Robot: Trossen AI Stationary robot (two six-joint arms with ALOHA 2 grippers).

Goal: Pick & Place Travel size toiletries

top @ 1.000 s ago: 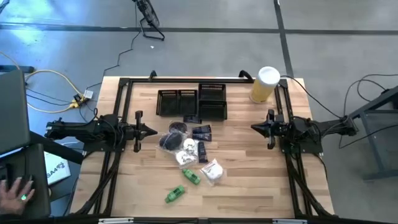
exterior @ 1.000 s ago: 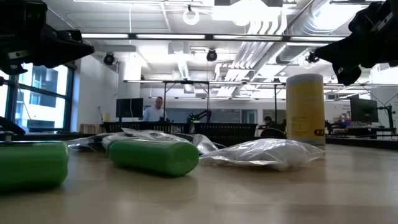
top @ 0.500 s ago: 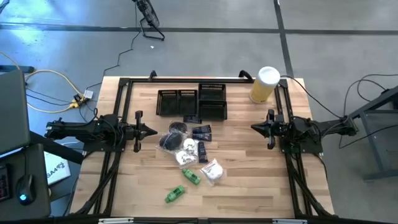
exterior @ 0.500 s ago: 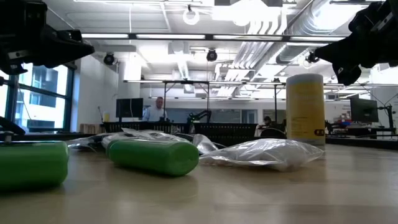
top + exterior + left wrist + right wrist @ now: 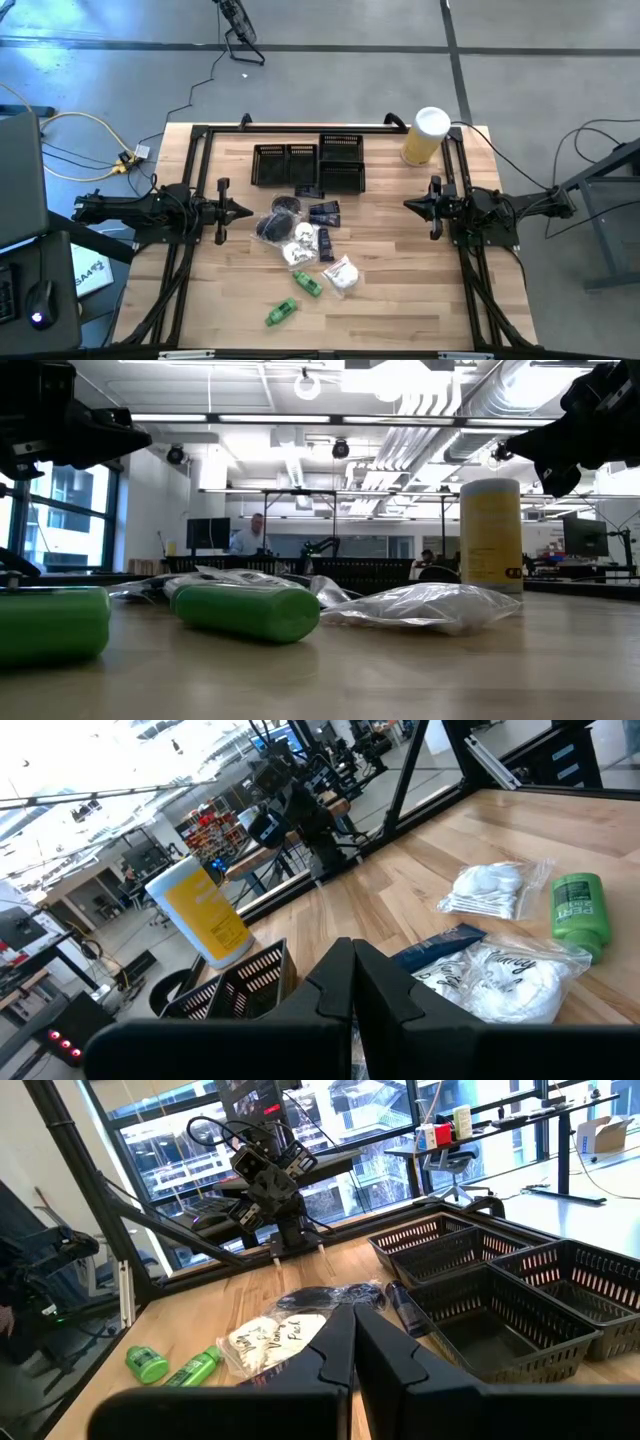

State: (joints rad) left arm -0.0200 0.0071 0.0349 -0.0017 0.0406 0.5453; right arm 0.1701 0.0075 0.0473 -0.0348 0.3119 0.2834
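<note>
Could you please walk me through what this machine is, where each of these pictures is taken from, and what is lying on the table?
This is a robot with two dark arms mounted at the sides of a wooden table. One picture looks straight down on it, one sits at table height, and one camera rides on each wrist.

From above, the left gripper and the right gripper wait at opposite sides, facing each other. Both have their fingers shut and hold nothing.

Between them lies a loose pile of travel size toiletries: dark packets, white sachets, and two green tubes nearer the front edge. Behind the pile stand empty black mesh trays, and a yellow cylinder with a white lid stands at the back right.

In the table-height view, the green tubes fill the foreground.
</note>
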